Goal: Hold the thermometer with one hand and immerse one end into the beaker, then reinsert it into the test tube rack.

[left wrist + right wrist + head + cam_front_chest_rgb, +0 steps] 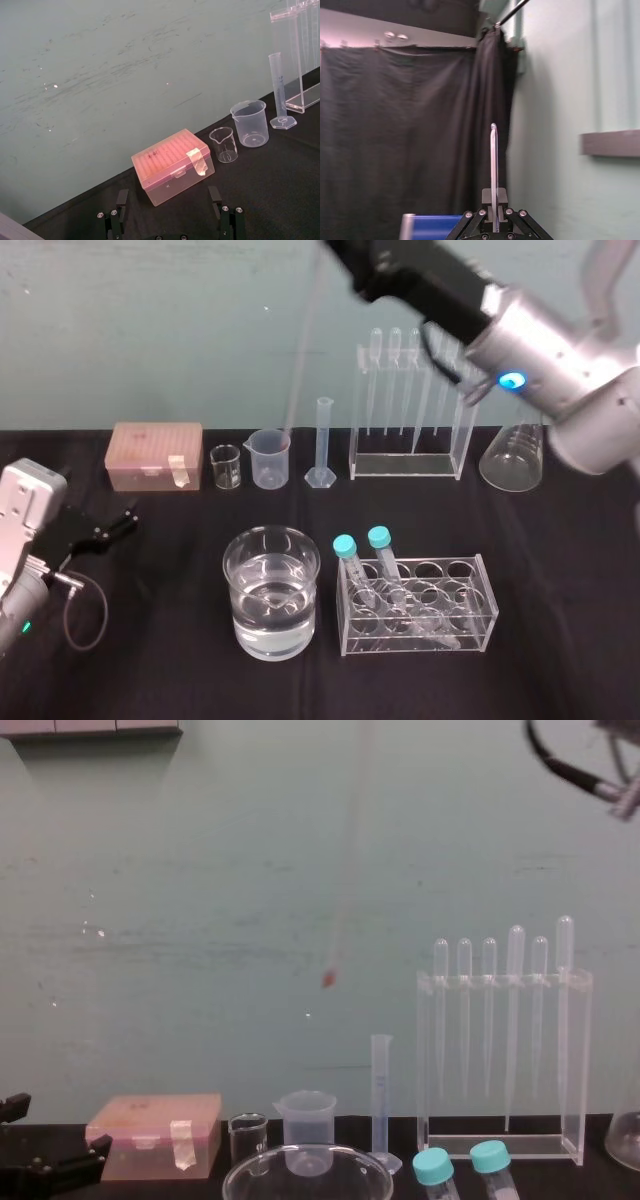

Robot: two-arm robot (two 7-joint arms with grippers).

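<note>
Right gripper (494, 200), high up, pinches the long whitish glass thermometer (493, 150) left of the tall clear acrylic rack (405, 440); dip pending: lower its tip into the water-filled glass beaker (271, 590) nearer; left gripper (167, 210) spread, near left.

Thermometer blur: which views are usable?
Head view: the long thin whitish glass thermometer is a faint smeared streak. Chest view: equally ghosted, red tip clearest. Right wrist view: sharp, held in the right end effector. Left wrist view: crisp, left end effector idle, low centre.
</note>
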